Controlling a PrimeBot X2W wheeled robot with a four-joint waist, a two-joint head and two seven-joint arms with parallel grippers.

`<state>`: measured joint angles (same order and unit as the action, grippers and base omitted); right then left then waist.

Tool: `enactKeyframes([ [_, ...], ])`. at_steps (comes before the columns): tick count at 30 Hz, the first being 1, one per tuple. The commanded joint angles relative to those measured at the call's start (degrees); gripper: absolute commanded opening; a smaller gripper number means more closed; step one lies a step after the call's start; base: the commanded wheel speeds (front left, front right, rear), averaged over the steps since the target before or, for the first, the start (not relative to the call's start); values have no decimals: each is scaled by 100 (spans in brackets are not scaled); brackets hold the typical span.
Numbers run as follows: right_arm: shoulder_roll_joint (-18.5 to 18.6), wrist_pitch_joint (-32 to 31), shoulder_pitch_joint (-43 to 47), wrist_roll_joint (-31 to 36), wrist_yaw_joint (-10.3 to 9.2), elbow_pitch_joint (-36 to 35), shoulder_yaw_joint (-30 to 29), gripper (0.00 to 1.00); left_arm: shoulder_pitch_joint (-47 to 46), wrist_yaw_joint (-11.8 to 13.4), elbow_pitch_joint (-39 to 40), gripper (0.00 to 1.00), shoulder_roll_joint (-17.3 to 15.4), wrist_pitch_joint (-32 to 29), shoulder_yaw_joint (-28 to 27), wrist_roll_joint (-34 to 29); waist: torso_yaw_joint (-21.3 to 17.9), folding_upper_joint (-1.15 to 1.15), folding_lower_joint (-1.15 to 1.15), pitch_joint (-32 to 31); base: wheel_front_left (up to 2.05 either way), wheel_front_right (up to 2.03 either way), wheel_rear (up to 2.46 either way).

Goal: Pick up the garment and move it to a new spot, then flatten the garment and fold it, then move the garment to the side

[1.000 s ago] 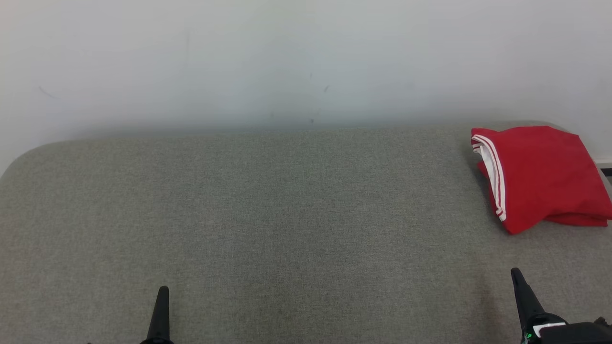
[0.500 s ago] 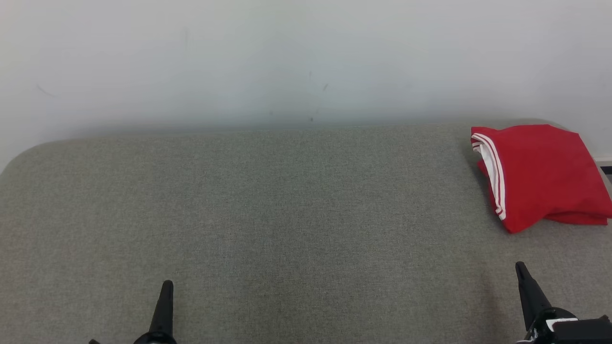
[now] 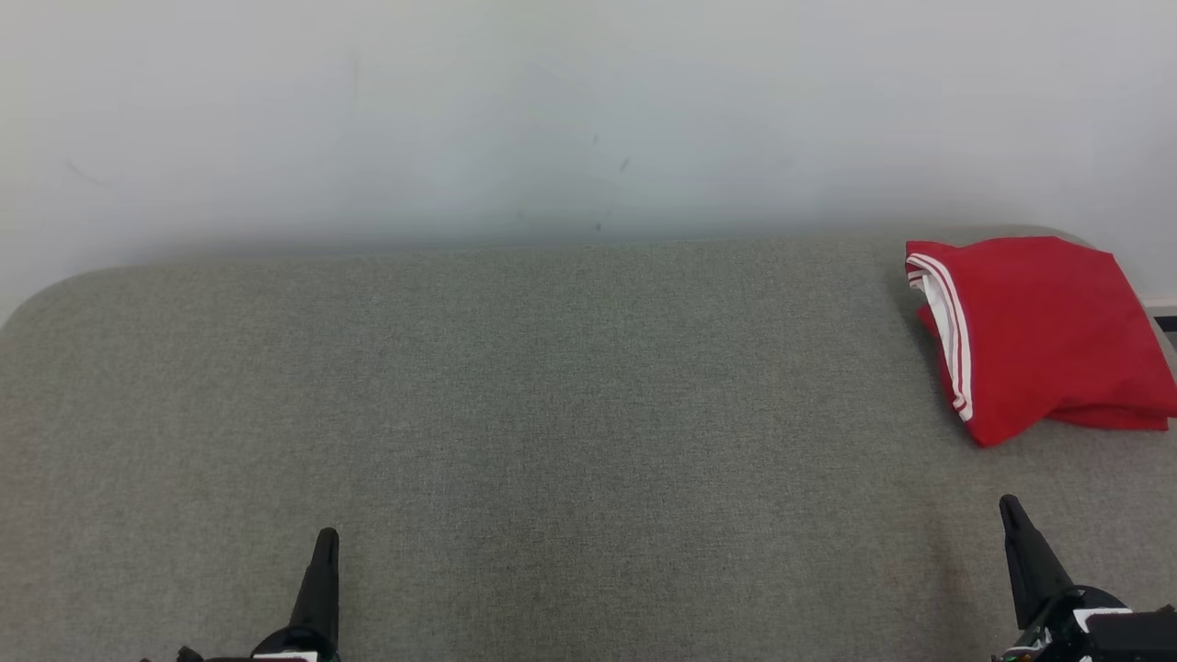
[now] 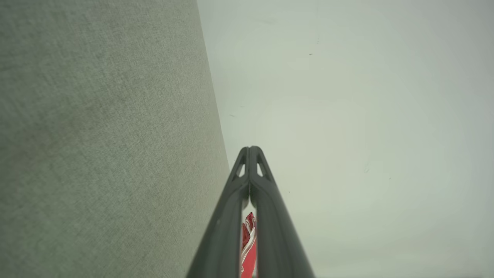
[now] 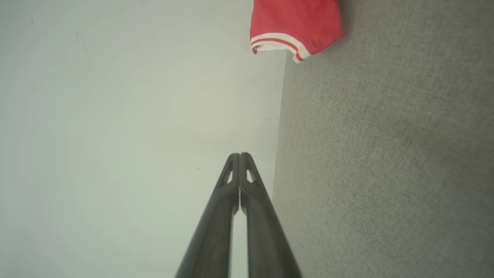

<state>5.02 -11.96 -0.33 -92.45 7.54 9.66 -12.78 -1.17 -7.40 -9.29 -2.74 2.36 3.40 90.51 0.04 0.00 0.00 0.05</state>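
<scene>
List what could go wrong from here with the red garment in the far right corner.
The garment lies at the far right corner of the grey surface, close to its rounded edge; a nudge might slide it off.
Its fold looks loose, with a lower layer sticking out at the near side; a bump could undo it.
The shut right gripper is nearest; a careless sweep might snag it.

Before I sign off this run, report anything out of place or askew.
Nothing spilled or damaged. The red garment lies folded at the far right corner of the grey surface, near its edge; the fold is slightly loose, white lining peeking out.
</scene>
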Motion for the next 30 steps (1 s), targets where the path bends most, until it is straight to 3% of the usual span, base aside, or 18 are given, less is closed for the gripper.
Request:
enactKeyframes([
  [1, -16, -55, -63, -133, -10, -26, -43, 0, -63, -15, 32, 0, -24, -36, 15, 155, -1, 0, 0, 4, 0, 0, 0],
  [30, -79, -167, -73, -173, -11, -18, -146, 0, -74, -17, 33, 0, -23, -46, 24, 287, -4, 0, 0, 11, 0, 0, 0],
])
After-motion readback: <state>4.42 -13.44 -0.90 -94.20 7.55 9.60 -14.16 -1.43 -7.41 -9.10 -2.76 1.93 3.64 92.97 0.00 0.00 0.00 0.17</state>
